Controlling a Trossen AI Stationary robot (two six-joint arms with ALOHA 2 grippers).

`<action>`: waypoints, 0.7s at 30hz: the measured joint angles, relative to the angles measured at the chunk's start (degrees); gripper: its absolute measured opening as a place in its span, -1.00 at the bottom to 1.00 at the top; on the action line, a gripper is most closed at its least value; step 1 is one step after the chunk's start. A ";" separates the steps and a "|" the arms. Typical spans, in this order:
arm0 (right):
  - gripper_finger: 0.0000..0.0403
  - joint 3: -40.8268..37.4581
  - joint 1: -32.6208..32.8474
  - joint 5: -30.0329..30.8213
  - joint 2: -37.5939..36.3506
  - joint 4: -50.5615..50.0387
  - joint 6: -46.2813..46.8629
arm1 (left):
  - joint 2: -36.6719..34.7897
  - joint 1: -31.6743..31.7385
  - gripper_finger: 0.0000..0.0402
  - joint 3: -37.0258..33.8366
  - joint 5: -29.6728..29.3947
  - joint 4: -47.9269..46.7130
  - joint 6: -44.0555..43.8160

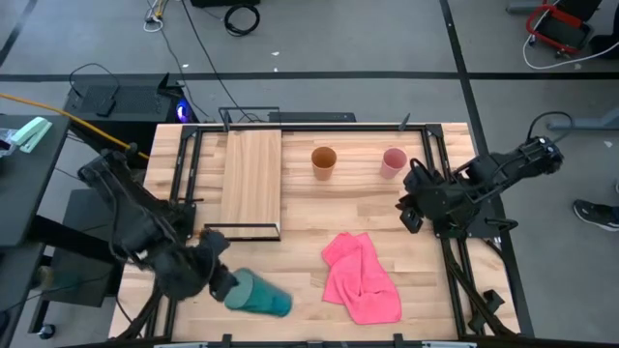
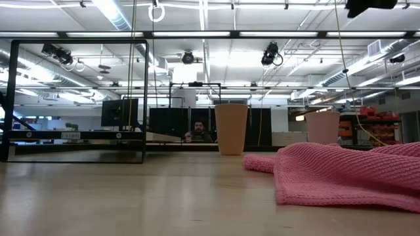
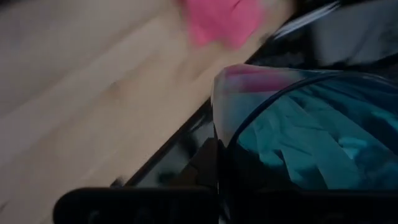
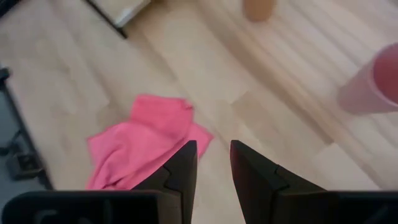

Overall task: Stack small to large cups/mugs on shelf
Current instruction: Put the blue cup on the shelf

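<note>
My left gripper is at the table's near left corner, shut on the tall translucent teal cup, which is tilted with its closed end down and toward the table's right; the cup fills the right part of the left wrist view. The orange cup and the small pink cup stand upright on the tabletop, right of the light-wood shelf. My right gripper waits near the table's right side, just past the pink cup, its fingers a narrow gap apart on nothing. My left gripper holds the teal cup at its open end, by the rim, coming slanted down from the table's left. A dark finger shows through the translucent wall; whether it is inside or outside, I cannot tell. The cup is held clear of the table.
A crumpled pink cloth lies on the tabletop between the teal cup and my right arm, also seen as the cloth. The shelf's black wire frame stands at the left. A person sits far behind the table.
</note>
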 joint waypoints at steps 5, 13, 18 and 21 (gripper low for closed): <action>-0.48 0.00 -4.45 0.02 0.00 -2.94 -1.41 | 0.04 4.17 -0.94 10.62 -7.44 -4.02 11.13; -0.48 0.00 -11.44 0.02 0.00 -3.41 -5.91 | 0.06 13.22 -0.94 23.37 -13.80 -13.84 23.43; -0.48 0.00 -16.72 0.02 0.00 -3.24 -9.35 | 0.05 21.44 -0.94 28.25 -14.43 -22.30 26.60; -0.48 0.00 -19.88 0.02 0.00 -3.09 -11.21 | 0.06 27.74 -0.94 29.62 -14.51 -27.98 26.97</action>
